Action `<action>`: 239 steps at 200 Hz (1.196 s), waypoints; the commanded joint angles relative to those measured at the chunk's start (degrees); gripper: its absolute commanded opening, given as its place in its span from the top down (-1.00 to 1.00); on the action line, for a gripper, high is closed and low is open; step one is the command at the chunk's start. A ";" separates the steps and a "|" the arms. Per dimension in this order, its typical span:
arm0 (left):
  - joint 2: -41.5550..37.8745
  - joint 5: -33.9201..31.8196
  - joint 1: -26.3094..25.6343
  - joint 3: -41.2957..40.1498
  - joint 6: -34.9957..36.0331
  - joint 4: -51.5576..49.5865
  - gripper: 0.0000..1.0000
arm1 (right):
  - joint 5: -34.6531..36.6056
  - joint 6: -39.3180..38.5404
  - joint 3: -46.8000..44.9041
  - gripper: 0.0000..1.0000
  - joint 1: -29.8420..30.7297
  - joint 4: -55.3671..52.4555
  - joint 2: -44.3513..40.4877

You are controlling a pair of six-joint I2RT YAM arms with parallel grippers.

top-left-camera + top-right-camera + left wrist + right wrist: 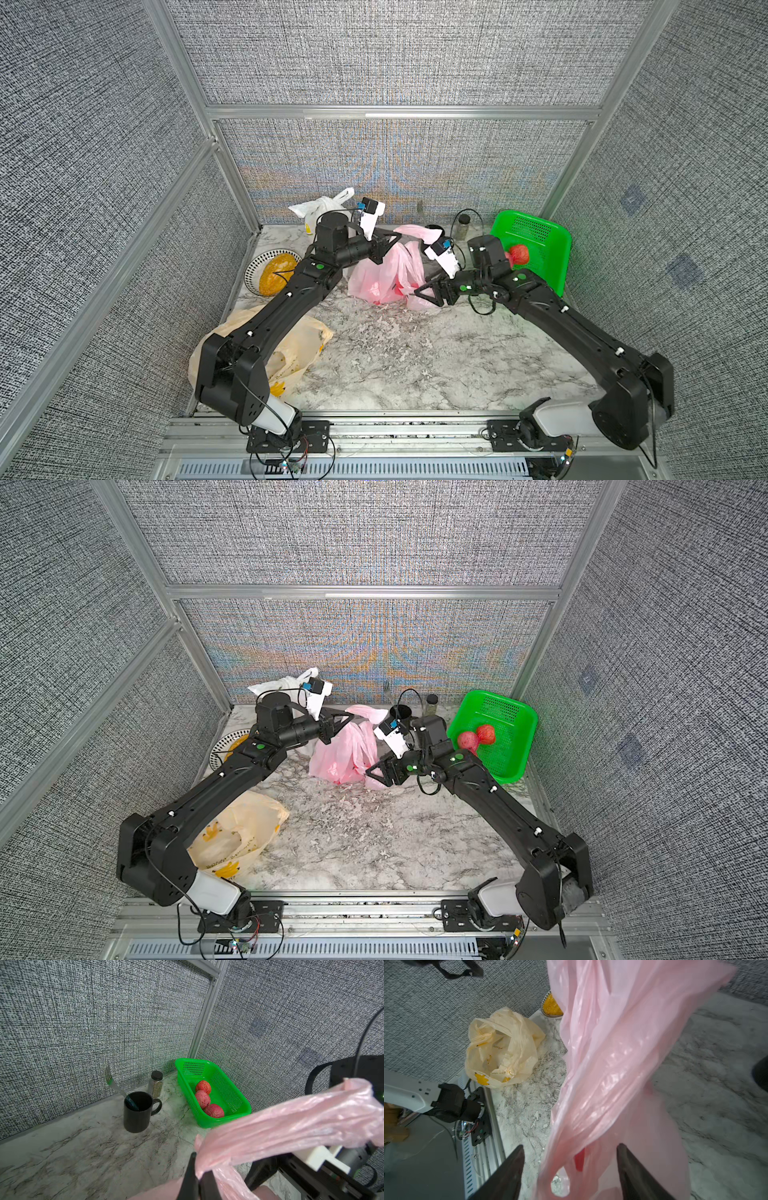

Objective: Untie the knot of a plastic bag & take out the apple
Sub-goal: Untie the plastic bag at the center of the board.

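Observation:
A pink plastic bag (386, 270) (345, 750) stands at the back middle of the marble table. My left gripper (397, 237) (349, 717) (198, 1169) is shut on the bag's top, and a pink strip (291, 1126) stretches away from its jaws. No knot can be made out. My right gripper (422, 289) (374, 769) (570, 1149) stands open at the bag's lower right side, with loose pink film (612, 1064) hanging between its fingers. A red patch (580, 1159) shows through the film; whether it is the apple I cannot tell.
A green basket (548, 249) (228, 1120) at the back right holds three red apples (202, 1099). A black mug (137, 1113) with a fork and a spice jar (156, 1084) stand by the back wall. A yellow bag (299, 345), a bowl (272, 270) and a white bag (320, 208) lie left.

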 commanded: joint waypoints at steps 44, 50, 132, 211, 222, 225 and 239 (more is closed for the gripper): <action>0.53 4.29 0.09 1.12 0.90 -1.15 1.00 | 8.50 3.80 5.85 -0.60 -7.09 7.66 -2.68; 0.50 4.42 0.14 1.04 0.95 -1.24 1.00 | 8.65 4.21 6.56 -0.59 -7.88 7.76 -1.84; 1.64 7.56 0.09 1.86 0.54 -0.90 1.00 | 20.92 -6.74 14.76 -0.54 -1.51 2.75 6.20; 1.86 8.26 0.14 3.43 1.49 -2.89 1.00 | 31.04 -14.06 15.84 -0.53 1.54 -1.14 11.23; 2.01 8.44 0.15 3.69 1.62 -3.20 1.00 | 31.64 -14.62 15.65 -0.52 1.63 -0.82 11.62; 2.07 8.52 0.10 3.79 1.58 -3.20 1.00 | 31.47 -14.68 15.59 -0.52 1.66 -0.77 11.69; 2.27 8.68 0.10 4.19 1.88 -3.70 1.00 | 30.08 -15.00 15.58 -0.52 1.81 -0.50 12.05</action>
